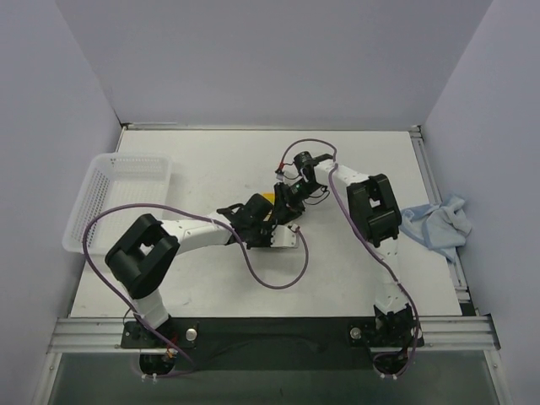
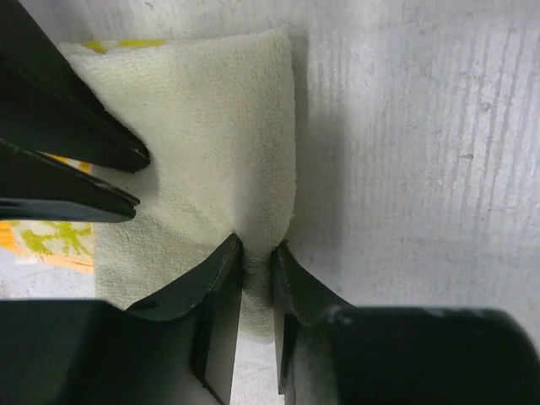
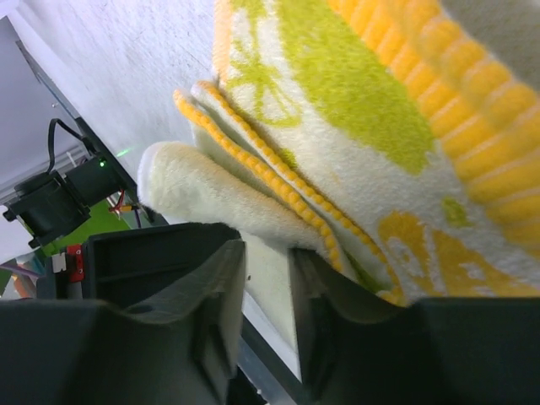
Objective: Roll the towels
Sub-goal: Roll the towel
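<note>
The cream-white towel with yellow and green prints [image 1: 288, 237] lies mid-table, mostly hidden under both grippers. In the left wrist view the towel [image 2: 202, 126] is partly folded over, and my left gripper [image 2: 256, 253] is shut on a pinched fold at its near edge. My right gripper [image 1: 283, 202] meets it from the far side, and its black fingers [image 2: 76, 139] show at the towel's left. In the right wrist view my right gripper [image 3: 268, 249] is letting go of the towel's [image 3: 363, 118] edge layers. The light blue towel [image 1: 439, 224] lies crumpled at the table's right edge, away from both grippers.
A white plastic mesh basket [image 1: 118, 198] stands at the table's left edge. Purple cables [image 1: 278, 278] loop over the table in front of the grippers. Walls close in on three sides.
</note>
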### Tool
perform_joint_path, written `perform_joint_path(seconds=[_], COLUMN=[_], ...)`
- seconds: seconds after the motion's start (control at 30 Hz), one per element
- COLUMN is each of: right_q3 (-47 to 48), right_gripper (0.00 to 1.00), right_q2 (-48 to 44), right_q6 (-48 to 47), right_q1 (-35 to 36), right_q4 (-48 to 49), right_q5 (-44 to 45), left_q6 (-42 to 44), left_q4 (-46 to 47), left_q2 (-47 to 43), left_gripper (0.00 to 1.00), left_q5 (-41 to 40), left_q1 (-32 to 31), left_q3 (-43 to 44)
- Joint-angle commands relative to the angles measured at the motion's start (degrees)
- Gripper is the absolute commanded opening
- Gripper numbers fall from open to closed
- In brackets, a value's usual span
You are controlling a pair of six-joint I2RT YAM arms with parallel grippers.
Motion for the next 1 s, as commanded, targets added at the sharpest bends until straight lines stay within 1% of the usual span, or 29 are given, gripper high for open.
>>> perform_joint_path(seconds=[0.0,0.03,0.07,0.1,0.13,0.17,0.23,0.3,0.37,0.4,0.43,0.5,0.53,0.6,0.63,0.7,0.77,0.83,0.87,0.93,0.97], right_q3=[0.04,0.04,-0.05,-0.05,-0.05,-0.14,-0.31,-1.01,-1.80,-3.37,-4.17,-5.84,-7.16,-7.96,-8.31,-9.97,-12.25,-13.75,-16.11,-18.76,-20.77], right_gripper=[0.32,0.35,0.40,0.43,0.46,0.52,0.55,0.61,0.64,0.66,0.68,0.71,0.72,0.72,0.71,0.71,0.71,0.71,0.71,0.70,0.70], right_q2=[-6.63,-7.70,-8.75,-11.03,-12.18,-13.41,-17.28,-21.39,-24.39,-27.80,-29.58,-34.75,-36.34,-40.55,-41.80,-46.35,-50.83,-53.49,-55.94,-57.71,-58.50], right_q6=[-2.65,-3.52,-4.05,-4.49,-4.93,-5.81,-7.21,-10.20,-13.18,-15.90,-17.58,-21.78,-23.03,-25.05,-27.15,-29.80,-34.28,-36.91,-39.28,-41.84,-42.46], right_q1=[-2.56,-3.17,-4.83,-5.72,-6.60,-7.65,-10.64,-13.09,-14.42,-14.95,-15.82,-16.27,-16.19,-16.27,-16.36,-16.45,-15.58,-12.95,-8.32,-2.33,2.23], right_q4=[-1.88,-1.88,-2.14,-2.23,-2.32,-2.58,-2.93,-4.42,-6.70,-7.24,-7.76,-9.78,-10.57,-13.56,-14.70,-17.69,-20.84,-22.87,-22.89,-22.02,-21.14], right_q5=[1.69,1.61,1.60,1.87,2.39,2.66,3.62,4.76,6.60,7.48,8.19,11.70,13.28,16.70,17.07,16.64,15.32,16.62,18.46,23.02,23.92], left_q6=[-1.15,-1.76,-2.29,-2.90,-4.30,-5.01,-6.77,-7.74,-9.41,-9.68,-10.03,-10.90,-11.34,-12.14,-12.31,-12.75,-12.41,-11.61,-11.44,-10.74,-10.65], left_q4=[-10.65,-16.86,-19.88,-22.52,-26.98,-28.94,-34.64,-38.00,-41.95,-43.53,-46.86,-49.51,-52.31,-54.53,-57.32,-59.62,-63.58,-67.27,-68.06,-70.00,-70.35], left_q2=[2.40,2.93,4.24,4.86,5.65,7.13,9.16,12.32,16.09,17.68,19.26,23.75,25.24,29.72,31.30,35.79,39.91,42.47,44.40,45.82,46.95], left_gripper=[0.27,0.26,0.24,0.21,0.19,0.18,0.15,0.12,0.11,0.11,0.10,0.09,0.09,0.09,0.10,0.12,0.13,0.13,0.13,0.13,0.13], left_q5=[6.53,8.57,10.68,14.35,16.04,17.63,21.76,25.79,28.79,29.41,30.20,32.13,32.75,34.51,34.95,35.65,36.79,37.06,37.33,37.42,37.24], left_q1=[0.69,0.78,0.95,1.39,1.74,2.09,3.58,5.16,7.62,8.33,9.12,11.32,11.93,13.60,13.87,14.57,15.10,15.63,15.80,16.16,16.24], left_q3=[5.46,7.04,8.97,11.95,13.54,14.78,18.91,22.93,25.76,27.34,31.10,34.46,36.48,41.14,42.72,47.29,51.85,54.76,56.61,58.20,58.64])
